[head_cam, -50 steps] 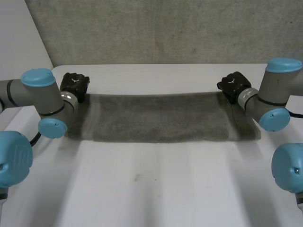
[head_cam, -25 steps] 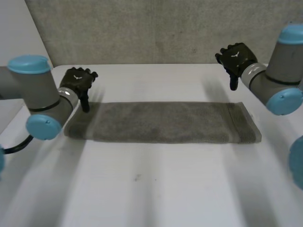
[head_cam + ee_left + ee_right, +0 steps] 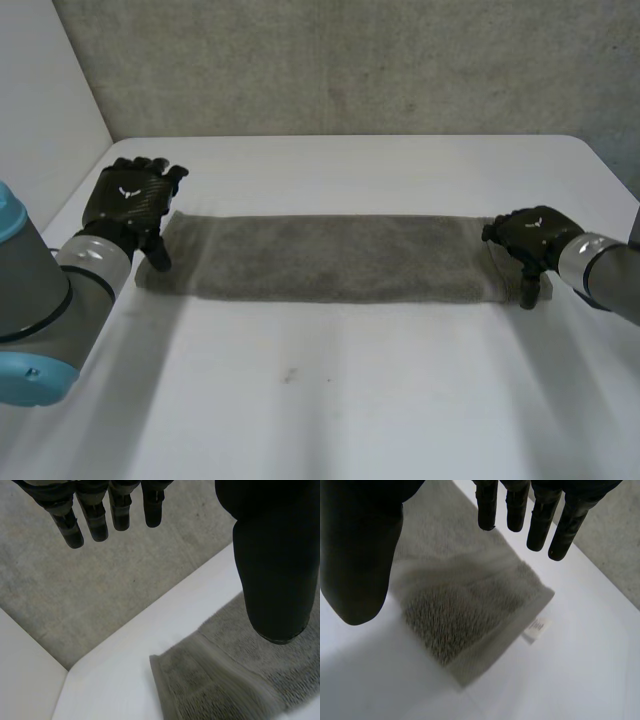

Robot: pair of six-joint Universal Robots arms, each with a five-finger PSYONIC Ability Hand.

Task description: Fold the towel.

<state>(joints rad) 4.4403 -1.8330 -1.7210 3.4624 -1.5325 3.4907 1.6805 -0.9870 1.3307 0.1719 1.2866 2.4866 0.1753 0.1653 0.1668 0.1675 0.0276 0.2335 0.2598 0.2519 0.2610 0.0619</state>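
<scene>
Robot lab test bench, bare white table (image 3: 350, 400), plain grey concrete wall (image 3: 350, 65)

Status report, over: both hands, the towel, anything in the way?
Left hand open, over the left end of the grey terry towel. Right hand open, over its right end. Towel flat, a long strip on the white table. Nothing blocks either hand.
</scene>
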